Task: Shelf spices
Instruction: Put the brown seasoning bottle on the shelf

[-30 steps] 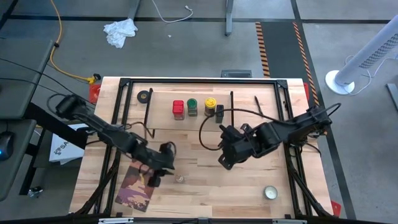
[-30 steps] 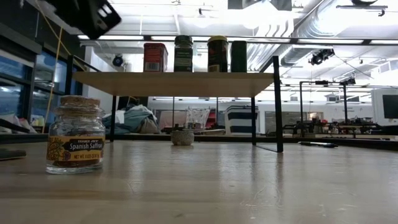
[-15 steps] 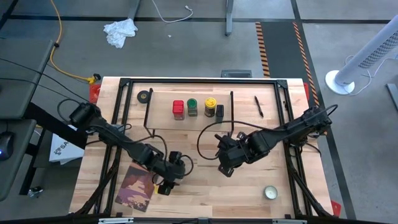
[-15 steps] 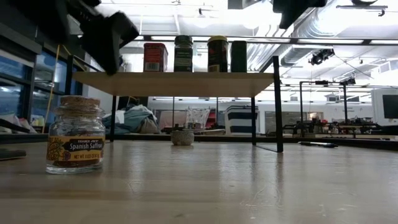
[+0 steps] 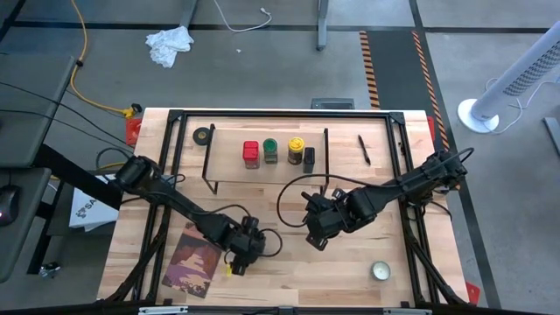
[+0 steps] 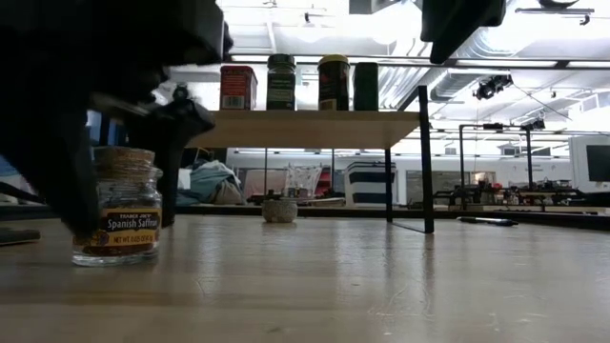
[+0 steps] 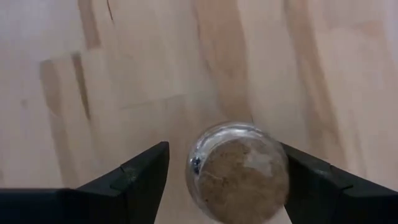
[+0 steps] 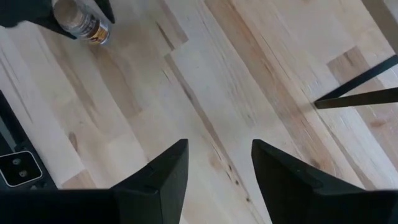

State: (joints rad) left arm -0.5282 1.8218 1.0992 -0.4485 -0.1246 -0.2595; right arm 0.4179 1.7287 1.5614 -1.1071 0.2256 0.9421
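The tiny clear jar (image 7: 239, 171) with a pale cork lid stands upright on the table, also in the low view (image 6: 119, 205); the gripper hides it in the high view. My left gripper (image 5: 248, 249) is open, pointing down, one finger on either side of the jar (image 7: 224, 149). My right gripper (image 5: 317, 234) is open and empty above the table's middle. The shelf (image 5: 267, 162) holds the red-topped container (image 5: 251, 153), the green-lidded jar (image 5: 270, 150), the yellow-lidded jar (image 5: 297, 147) and the black tin (image 5: 309, 157) standing on its board.
A black tape roll (image 5: 203, 136) lies at the far left, a pen (image 5: 363, 150) to the right of the shelf, a flat round tin (image 5: 380, 271) at the near right, and a printed card (image 5: 191, 262) at the near left.
My left gripper has gone toward the table's right and near edges and come down over the tiny jar, so that its fingers now stand on either side of it. The jar has stayed in place.
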